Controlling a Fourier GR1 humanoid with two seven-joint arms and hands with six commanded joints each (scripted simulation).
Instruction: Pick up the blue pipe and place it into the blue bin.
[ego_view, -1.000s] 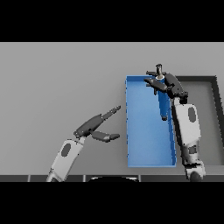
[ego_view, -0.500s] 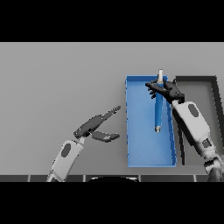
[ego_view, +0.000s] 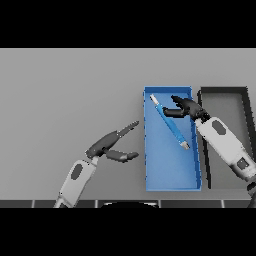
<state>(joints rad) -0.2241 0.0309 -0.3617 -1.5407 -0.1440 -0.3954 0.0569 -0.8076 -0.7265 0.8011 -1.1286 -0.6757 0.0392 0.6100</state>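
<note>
Pipe down in the bin, looks like.
We see blue pipe (ego_view: 170, 123) lying diagonally in blue bin (ego_view: 172, 182), right hand (ego_view: 184, 108) just beside it, fingers apart; left hand (ego_view: 111, 146) idle, relaxed, over tabletop (ego_view: 65, 90).

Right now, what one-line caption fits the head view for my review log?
Blue pipe lies slanted inside the blue bin, right hand open beside it, left hand idle over the grey table.

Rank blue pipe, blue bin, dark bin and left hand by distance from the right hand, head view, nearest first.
From the right hand:
1. blue pipe, right beside the fingers, lying diagonally in the bin.
2. blue bin, under the hand; its right wall runs just below the wrist.
3. dark bin, just to the hand's right; close to 2, hard to separate.
4. left hand, far across, left of the blue bin.
</note>
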